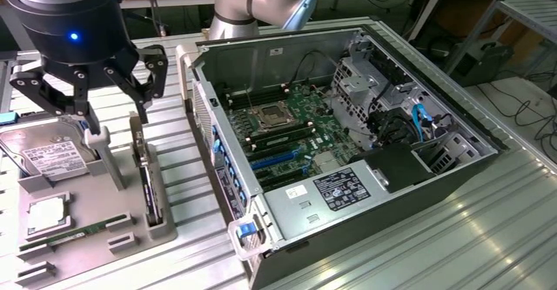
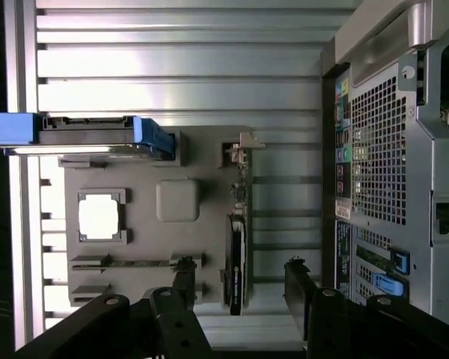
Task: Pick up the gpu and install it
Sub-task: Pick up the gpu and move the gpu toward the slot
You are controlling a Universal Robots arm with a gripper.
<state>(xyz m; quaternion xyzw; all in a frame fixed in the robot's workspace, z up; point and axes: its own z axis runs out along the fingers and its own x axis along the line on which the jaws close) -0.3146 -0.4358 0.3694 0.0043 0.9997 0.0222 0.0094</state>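
While hanging over the grey moulded plastic tray [image 1: 96, 199] at the exterior view's left, holds nothing: black gripper [image 1: 113, 111] with fingers [image 1: 139, 98] spread wide. Beneath them, standing on edge in a tray slot, the gpu [image 1: 150, 179], a thin flat black circuit card. Sits just under the fingertips and slightly toward the exterior view's right, not touching them. Long axis along the tray, roughly parallel to the near wall of the open black metal computer case [image 1: 348, 140] beside it on the ribbed silver table [image 1: 452, 238].

Seen from the wrist view, looks down onto the card's upper edge. Shows one end of the gpu [image 2: 236, 258] between the two fingers [image 2: 183, 288], gripper [image 2: 238, 271] astride it, no contact. Long axis square to the line joining the fingertips, thin faces turned toward the pads; roughly centred, by judgement.
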